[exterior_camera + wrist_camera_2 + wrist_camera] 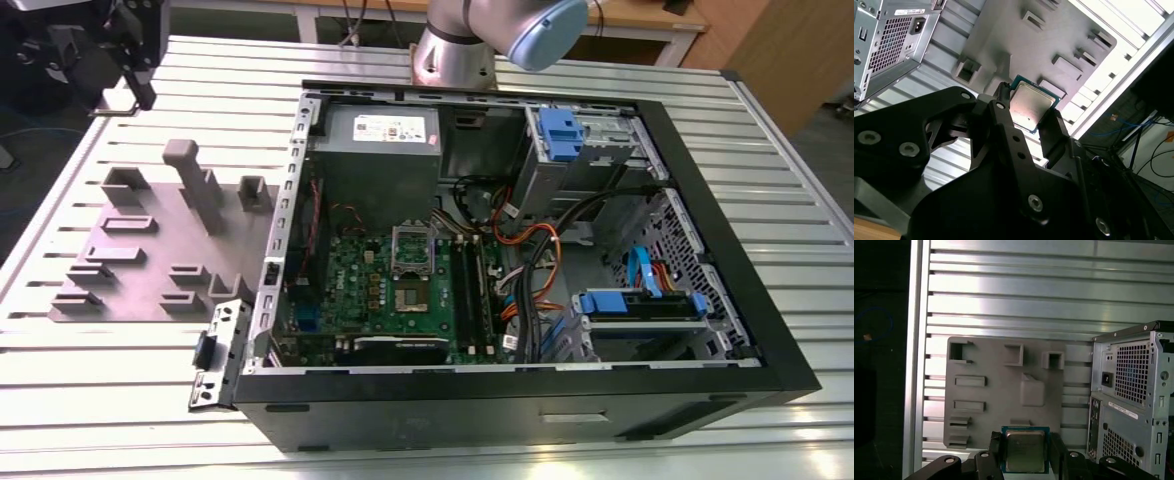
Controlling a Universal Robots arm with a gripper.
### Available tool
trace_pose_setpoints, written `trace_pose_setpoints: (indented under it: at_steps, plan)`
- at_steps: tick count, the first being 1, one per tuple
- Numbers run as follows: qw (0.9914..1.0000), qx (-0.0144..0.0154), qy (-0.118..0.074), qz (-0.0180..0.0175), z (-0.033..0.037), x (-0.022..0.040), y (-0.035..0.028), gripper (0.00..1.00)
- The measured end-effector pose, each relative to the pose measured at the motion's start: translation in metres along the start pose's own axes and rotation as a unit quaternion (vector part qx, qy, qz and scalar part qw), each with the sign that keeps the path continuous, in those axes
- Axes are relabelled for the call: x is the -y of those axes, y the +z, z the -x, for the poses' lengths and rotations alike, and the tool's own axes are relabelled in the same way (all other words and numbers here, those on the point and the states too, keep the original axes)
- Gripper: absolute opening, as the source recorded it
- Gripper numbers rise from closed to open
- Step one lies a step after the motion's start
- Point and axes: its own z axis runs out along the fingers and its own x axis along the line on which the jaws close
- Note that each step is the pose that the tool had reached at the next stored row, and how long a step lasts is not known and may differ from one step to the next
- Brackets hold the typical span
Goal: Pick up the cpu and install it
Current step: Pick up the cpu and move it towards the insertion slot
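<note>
Pickup looked done: gripper (1026, 447) clenched on the cpu (1025, 454) by its edges near the grey fixture tray (1004, 405), install pending, socket (414, 290) well apart

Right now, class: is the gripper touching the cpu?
Touching. In the first wrist view, the gripper clamps the cpu by its opposite edges, with no gap visible.

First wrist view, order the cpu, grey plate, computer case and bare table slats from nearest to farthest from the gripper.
1. cpu, held in the gripper.
2. grey plate, just beyond the cpu; computer case beside it, too close to call.
3. table slats, past the plate.
</note>
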Motion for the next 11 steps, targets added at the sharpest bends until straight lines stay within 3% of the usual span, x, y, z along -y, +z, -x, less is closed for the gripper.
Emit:
trace_pose_setpoints:
  at_steps: [11]
  plan:
    - [1.00000, 0.0000, 0.000, 0.0000, 0.0076, 0.0002, 0.0000, 0.47]
